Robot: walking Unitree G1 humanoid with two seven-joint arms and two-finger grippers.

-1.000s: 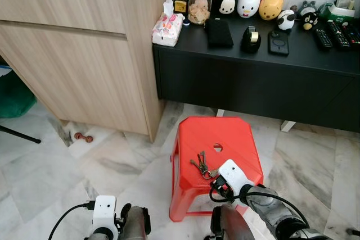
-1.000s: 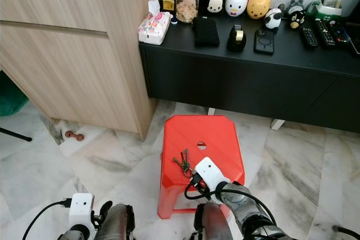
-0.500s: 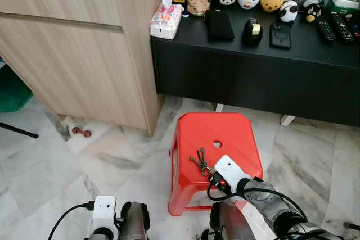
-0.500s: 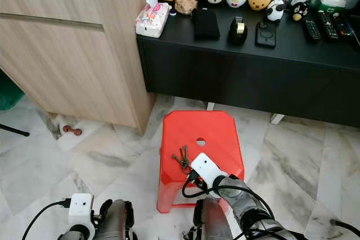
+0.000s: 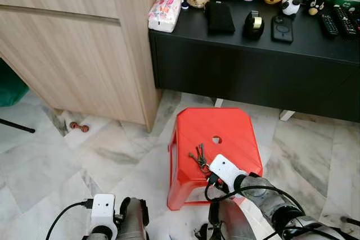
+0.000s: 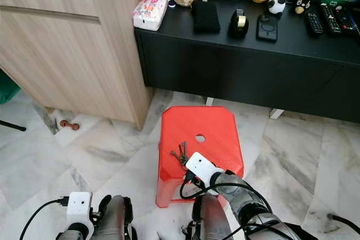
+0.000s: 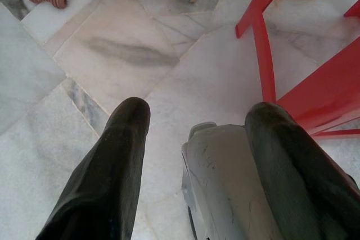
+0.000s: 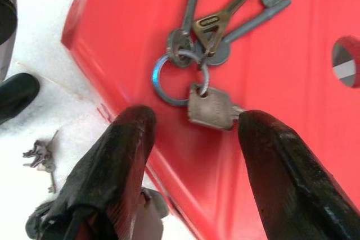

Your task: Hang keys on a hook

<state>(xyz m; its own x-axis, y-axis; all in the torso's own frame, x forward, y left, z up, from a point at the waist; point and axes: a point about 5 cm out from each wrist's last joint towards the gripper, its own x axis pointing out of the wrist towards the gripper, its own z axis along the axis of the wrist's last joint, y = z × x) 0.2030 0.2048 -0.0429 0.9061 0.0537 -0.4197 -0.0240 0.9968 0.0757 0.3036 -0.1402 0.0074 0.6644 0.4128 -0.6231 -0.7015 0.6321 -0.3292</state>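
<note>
A bunch of keys on a blue ring lies near the front edge of a red plastic stool. My right gripper hovers just over the stool's front edge and stands open. Its two black fingers straddle the silver key nearest me without touching it. In the eye views the white wrist camera covers that gripper, right behind the keys. My left gripper hangs low over the marble floor beside the stool's leg, open and holding nothing.
A black low cabinet behind the stool carries toys, a jar, a tissue pack and remotes. A wooden cabinet stands at the left. A small brown dumbbell-shaped object lies on the floor. Another small bunch of keys lies on the floor below the stool.
The whole picture has shifted, so the camera moved. My right gripper has crept a little closer to the keys. The keys have not moved on the stool.
</note>
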